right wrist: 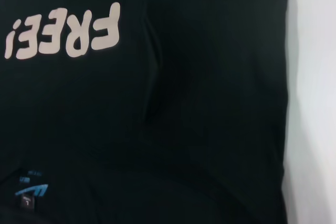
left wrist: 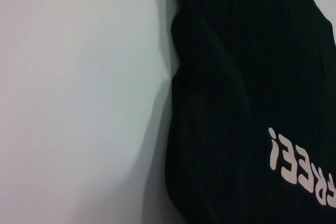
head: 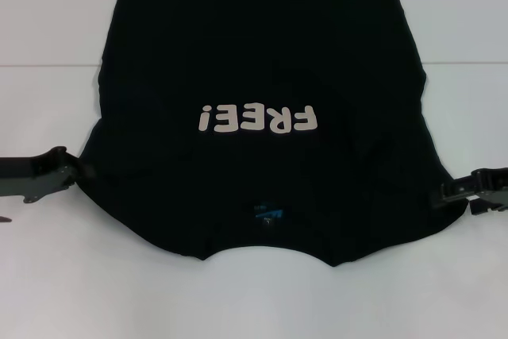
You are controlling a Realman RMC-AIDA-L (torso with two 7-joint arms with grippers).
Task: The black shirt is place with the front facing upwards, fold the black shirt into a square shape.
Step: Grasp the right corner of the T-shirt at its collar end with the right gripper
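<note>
The black "FREE!" T-shirt lies face up on the white tabletop, collar nearest the robot. The left tool and right tool sit at its sleeve edges; whether either is clamped, I cannot tell. This looks like the first fold; next, both must lift the sides inward.

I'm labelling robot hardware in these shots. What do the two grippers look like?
In the head view both are dark and jointed. The left gripper has a black blocky head on a flat dark grey-green link. The right gripper is black and blocky, with glossy ridged segments. No cables or markings show. Neither wrist view shows any gripper.
</note>
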